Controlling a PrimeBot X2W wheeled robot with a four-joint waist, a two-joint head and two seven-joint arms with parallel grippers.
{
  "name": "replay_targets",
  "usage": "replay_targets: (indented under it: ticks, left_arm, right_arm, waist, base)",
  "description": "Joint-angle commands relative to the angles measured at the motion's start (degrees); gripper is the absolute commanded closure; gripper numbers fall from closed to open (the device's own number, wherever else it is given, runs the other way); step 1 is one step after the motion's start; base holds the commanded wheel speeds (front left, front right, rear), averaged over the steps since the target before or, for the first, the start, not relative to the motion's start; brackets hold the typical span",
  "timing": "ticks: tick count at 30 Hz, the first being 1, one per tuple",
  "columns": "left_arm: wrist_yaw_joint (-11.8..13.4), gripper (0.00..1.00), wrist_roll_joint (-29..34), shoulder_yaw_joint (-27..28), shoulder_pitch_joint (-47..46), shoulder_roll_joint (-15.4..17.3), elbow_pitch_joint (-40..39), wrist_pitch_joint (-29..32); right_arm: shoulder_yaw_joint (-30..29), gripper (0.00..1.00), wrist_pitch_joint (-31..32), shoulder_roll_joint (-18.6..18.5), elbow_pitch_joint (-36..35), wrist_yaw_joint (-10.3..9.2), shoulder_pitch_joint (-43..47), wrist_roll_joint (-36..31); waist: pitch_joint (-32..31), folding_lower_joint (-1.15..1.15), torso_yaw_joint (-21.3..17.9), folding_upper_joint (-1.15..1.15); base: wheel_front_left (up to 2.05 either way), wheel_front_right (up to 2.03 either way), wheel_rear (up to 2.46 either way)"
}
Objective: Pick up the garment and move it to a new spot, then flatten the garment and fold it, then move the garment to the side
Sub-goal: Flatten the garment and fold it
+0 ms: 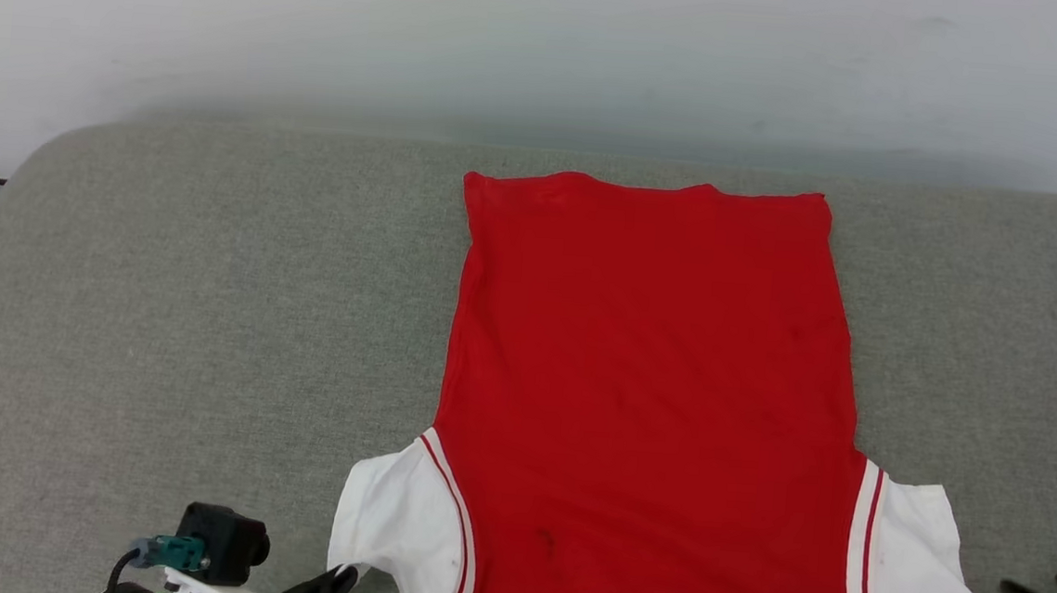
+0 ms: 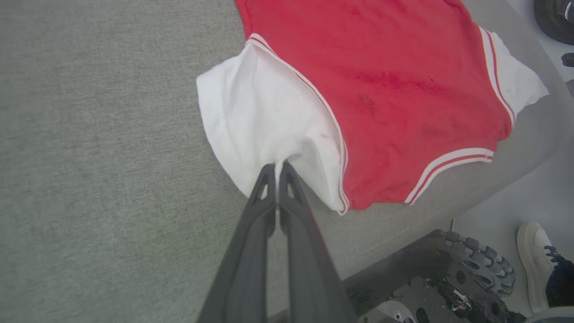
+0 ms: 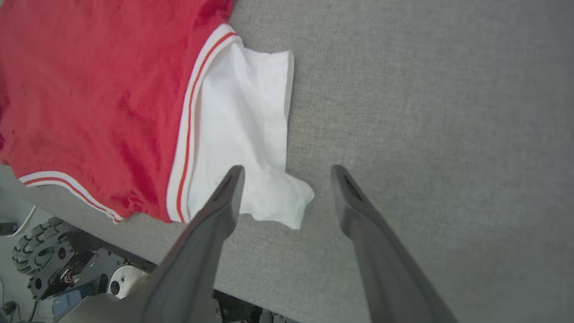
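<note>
The sleeve (image 2: 251, 121) pinched in the closed left hand (image 2: 278, 167) is to be drawn flat, away from the open, empty right hand (image 3: 287, 169).

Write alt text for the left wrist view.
The left gripper, fingers pressed together, pinches the white sleeve of a red garment spread on a grey fabric surface. At lower right, beyond the surface's edge, are a wheeled base and a person's white shoe.

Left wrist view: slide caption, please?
Left gripper pinches the white sleeve of the red jersey on the grey fabric surface.
</note>
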Motion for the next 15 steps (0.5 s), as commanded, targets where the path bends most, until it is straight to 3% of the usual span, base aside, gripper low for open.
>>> replay_targets:
  ticks: [1,6,11,15]
  left_arm:
    - [0.43,1.00,0.08,-0.34,-0.81,0.37,-1.67,1.00]
    - [1.08,1.00,0.60,-1.17,-2.21,0.82,-6.64,3.44]
    - [1.12,1.00,1.18,-1.91,-4.42,0.48,-9.63,4.60]
    - [0.70,1.00,1.95,-2.70,-6.36,0.15,-10.86,5.05]
  right_arm:
    - [-1.36,0.00,1.67,-1.35,-1.47,-0.04,-1.95,0.31]
    - [-6.30,0.00,10.06,-2.62,-5.78,-0.04,-9.24,-0.27]
    - [-11.25,0.00,26.12,0.64,-4.69,-0.03,-19.52,-1.55]
    - [-15.05,0.00,39.04,4.45,-2.68,-0.03,-30.14,-7.02]
  waist:
    - [2.38,0.00,0.87,0.00]
    - [7.72,0.00,2.64,0.00]
    - [13.23,0.00,5.67,0.00]
    - [17.50,0.00,8.64,0.00]
  base:
    - [0.00,0.00,0.00]
    - [0.00,0.00,0.00]
    - [0.00,0.00,0.00]
    - [0.00,0.00,0.00]
